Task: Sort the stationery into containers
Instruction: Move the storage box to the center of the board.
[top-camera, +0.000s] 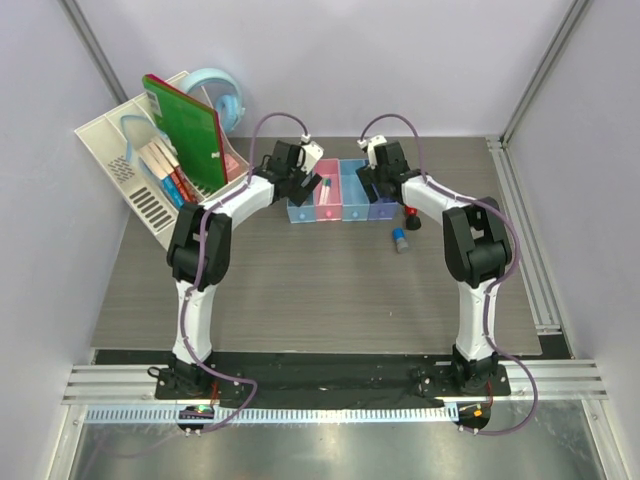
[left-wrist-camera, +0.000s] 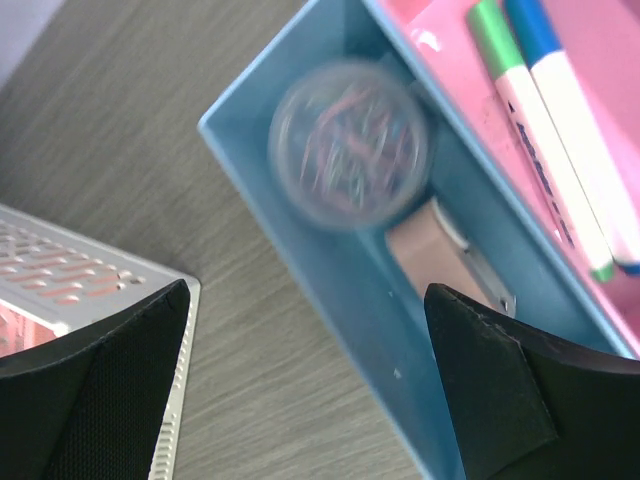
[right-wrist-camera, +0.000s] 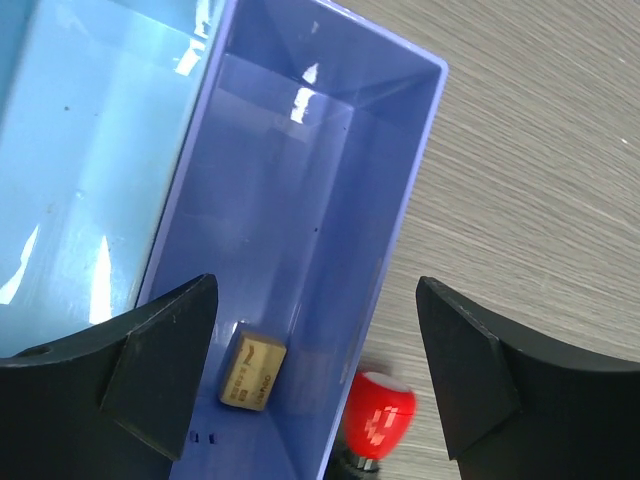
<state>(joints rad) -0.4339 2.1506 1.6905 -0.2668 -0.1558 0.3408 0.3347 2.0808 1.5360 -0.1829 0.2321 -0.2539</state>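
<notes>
Robotics lab test cell. Plain pale walls (top-camera: 400, 60) enclose it; aluminium frame rails (top-camera: 527, 250); left arm (top-camera: 197, 250), right arm (top-camera: 478, 250) bolted at wood-grain desk (top-camera: 320, 290) edge.

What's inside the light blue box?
In the light-blue bin lies a round clear case of colourful clips, blurry, with a pinkish block beside it. One end of the bin is covered by a black pincer finger, so anything there can't be seen.

Pens (left-wrist-camera: 532, 125) in pink bin (left-wrist-camera: 445, 70), block (right-wrist-camera: 252, 372) (violet bin (right-wrist-camera: 330, 180))
</notes>
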